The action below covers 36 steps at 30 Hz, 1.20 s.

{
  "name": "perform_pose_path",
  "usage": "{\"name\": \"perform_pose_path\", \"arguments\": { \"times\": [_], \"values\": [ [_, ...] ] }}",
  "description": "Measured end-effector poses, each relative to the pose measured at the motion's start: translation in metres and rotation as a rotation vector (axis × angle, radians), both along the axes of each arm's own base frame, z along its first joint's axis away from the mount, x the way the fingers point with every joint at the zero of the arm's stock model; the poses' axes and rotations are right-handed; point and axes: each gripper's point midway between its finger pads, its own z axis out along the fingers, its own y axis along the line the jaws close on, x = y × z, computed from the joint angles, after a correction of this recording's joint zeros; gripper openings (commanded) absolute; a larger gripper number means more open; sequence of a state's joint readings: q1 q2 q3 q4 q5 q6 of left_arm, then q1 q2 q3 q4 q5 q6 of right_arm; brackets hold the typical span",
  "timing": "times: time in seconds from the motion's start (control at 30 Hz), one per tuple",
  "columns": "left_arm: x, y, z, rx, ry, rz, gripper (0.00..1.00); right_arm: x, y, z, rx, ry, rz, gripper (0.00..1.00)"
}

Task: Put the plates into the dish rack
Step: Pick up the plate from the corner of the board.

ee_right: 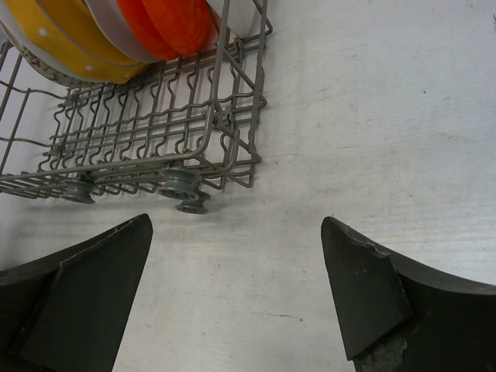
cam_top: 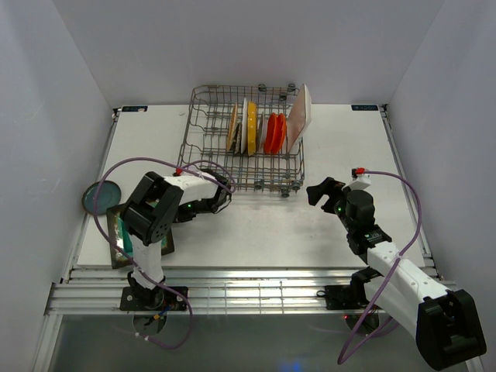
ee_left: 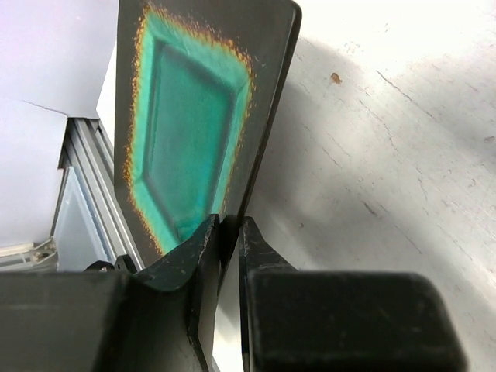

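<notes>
My left gripper (ee_left: 230, 232) is shut on the lower rim of the square teal plate with a brown rim (ee_left: 190, 132). That plate shows under the left arm at the table's near left (cam_top: 118, 239). A dark teal round plate (cam_top: 101, 197) lies flat just beyond it. The dish rack (cam_top: 203, 132) stands at the back centre and holds wooden (cam_top: 232, 128), yellow (cam_top: 252, 128), orange-red (cam_top: 273, 133) and white plates on edge. My right gripper (cam_top: 318, 191) is open and holds nothing, near the rack's front right corner (ee_right: 232, 116).
The rack's left half has bare tines (cam_top: 208, 151). Purple cables loop over both arms (cam_top: 124, 167). Aluminium rails (cam_top: 248, 283) run along the near table edge. White walls close in the left, right and back.
</notes>
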<state>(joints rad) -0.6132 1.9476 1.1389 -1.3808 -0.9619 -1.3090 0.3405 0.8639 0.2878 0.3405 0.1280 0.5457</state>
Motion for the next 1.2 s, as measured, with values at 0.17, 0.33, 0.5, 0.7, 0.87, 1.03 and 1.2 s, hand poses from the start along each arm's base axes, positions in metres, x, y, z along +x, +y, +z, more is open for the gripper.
{"name": "perform_pose_path", "arguments": {
  "times": [0.17, 0.33, 0.5, 0.7, 0.87, 1.03, 1.2],
  "values": [
    [-0.003, -0.004, 0.01, -0.019, -0.053, -0.029, 0.0, 0.0, 0.0, 0.0, 0.0, 0.0, 0.0, 0.95],
    [-0.005, -0.008, 0.019, -0.025, -0.093, -0.065, 0.0, 0.0, 0.0, 0.0, 0.0, -0.001, 0.0, 0.95],
    [-0.003, -0.011, 0.021, -0.013, -0.098, -0.094, 0.0, 0.0, 0.0, 0.0, 0.0, -0.001, 0.0, 0.95],
    [-0.003, -0.019, 0.022, -0.008, -0.105, -0.136, 0.0, 0.0, 0.0, 0.0, 0.0, 0.0, 0.0, 0.95],
    [-0.003, -0.024, 0.024, -0.007, -0.114, -0.167, 0.0, 0.0, 0.0, 0.0, 0.0, 0.0, 0.0, 0.95],
    [-0.005, -0.035, 0.033, -0.03, -0.126, -0.226, 0.0, 0.0, 0.0, 0.0, 0.0, -0.001, 0.0, 0.95],
    [-0.005, -0.042, 0.043, -0.064, -0.14, -0.265, 0.0, 0.0, 0.0, 0.0, 0.0, -0.002, 0.0, 0.95]
  ]
}}
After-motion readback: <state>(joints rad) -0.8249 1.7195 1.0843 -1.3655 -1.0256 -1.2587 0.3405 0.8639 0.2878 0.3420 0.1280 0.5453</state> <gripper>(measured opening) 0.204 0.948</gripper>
